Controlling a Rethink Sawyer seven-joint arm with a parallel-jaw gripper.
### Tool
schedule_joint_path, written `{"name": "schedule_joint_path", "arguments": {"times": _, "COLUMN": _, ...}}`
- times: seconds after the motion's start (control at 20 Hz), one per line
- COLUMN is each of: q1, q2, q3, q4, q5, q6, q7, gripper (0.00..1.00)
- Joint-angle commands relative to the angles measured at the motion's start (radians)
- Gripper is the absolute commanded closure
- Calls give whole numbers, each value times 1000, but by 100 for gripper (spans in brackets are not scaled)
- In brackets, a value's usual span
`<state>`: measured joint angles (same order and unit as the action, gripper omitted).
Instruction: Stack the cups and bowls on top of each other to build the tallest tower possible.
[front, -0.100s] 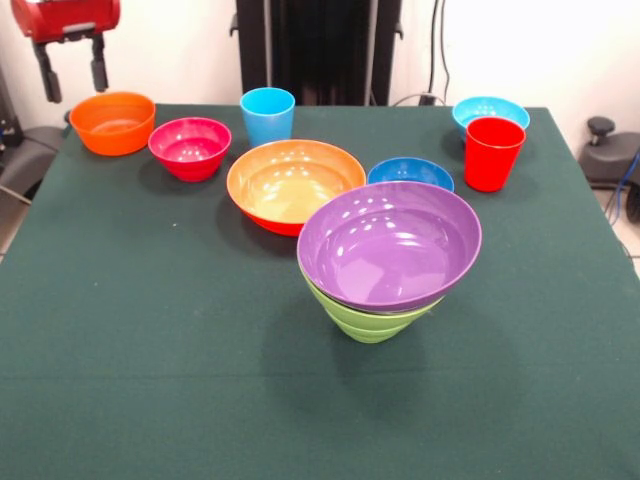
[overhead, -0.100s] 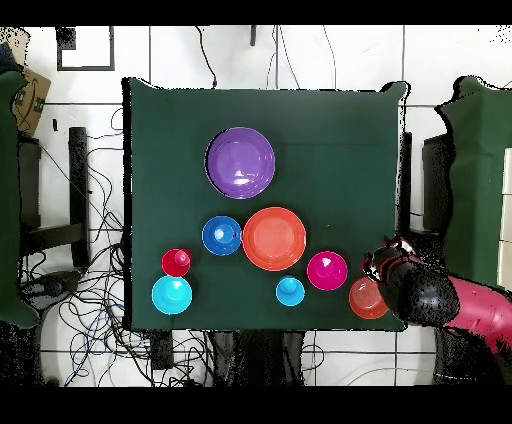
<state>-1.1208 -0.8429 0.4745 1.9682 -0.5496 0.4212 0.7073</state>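
From my station I saw the claw hanging at the table's corner, just above and behind the small orange bowl. Its two black fingers stood apart with nothing between them, so it was released and empty. In the overhead view the red and black arm reached in from the side, its end over that same orange bowl.

Just beside the orange bowl sat the magenta-red bowl, upright and apart from it. Next along the far side stood the light blue cup, upright. In front of it lay the large orange bowl, with the dark blue bowl just beside it. Toward the other far corner the red cup stood close in front of the light blue bowl.

Nearer the middle of the green table was the tower: the large purple bowl sat tilted on top of a lime green bowl. I thought I saw a second green rim under the purple one but could not be sure.
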Motion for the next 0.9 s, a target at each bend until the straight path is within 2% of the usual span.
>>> {"name": "schedule_joint_path", "arguments": {"times": 0.05, "q1": 58, "q2": 19, "q3": -56, "q4": 101, "q5": -16, "q6": -131, "q7": 258, "gripper": 0}}
{"name": "schedule_joint_path", "arguments": {"times": 0.4, "q1": 62, "q2": 25, "q3": -47, "q4": 128, "q5": 25, "q6": -180, "q7": 253, "gripper": 0}}
{"name": "schedule_joint_path", "arguments": {"times": 0.75, "q1": 93, "q2": 49, "q3": -72, "q4": 124, "q5": 18, "q6": -219, "q7": 280, "gripper": 0}}
{"name": "schedule_joint_path", "arguments": {"times": 0.9, "q1": 125, "q2": 70, "q3": -95, "q4": 112, "q5": 8, "q6": -246, "q7": 307, "gripper": 0}}
